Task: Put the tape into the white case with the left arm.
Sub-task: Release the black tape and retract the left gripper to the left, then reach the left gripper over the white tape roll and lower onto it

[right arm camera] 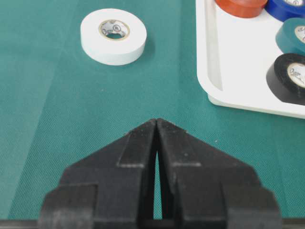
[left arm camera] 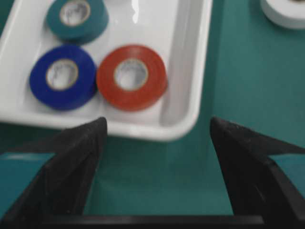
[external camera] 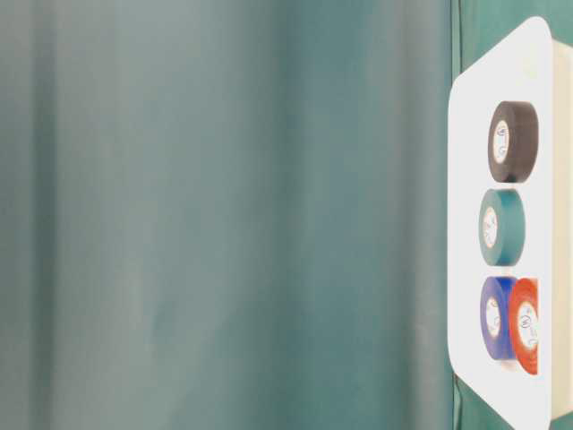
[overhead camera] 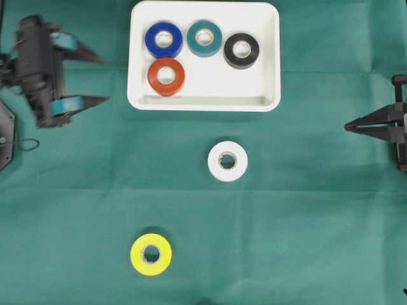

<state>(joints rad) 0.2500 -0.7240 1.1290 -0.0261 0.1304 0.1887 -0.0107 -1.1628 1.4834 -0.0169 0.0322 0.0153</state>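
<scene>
Overhead view: left gripper (overhead camera: 105,79) sitting wide, empty, upper left beside tray (overhead camera: 138,95). Next grab's probably needing white roll (overhead camera: 227,161), frame centre.

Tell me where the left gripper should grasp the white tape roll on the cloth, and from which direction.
Probably from straight above, gripping across the outer rim. The white tape roll lies flat, hole up, with open cloth all round, so both sides are free. The open left gripper looks wide enough to span it.
</scene>
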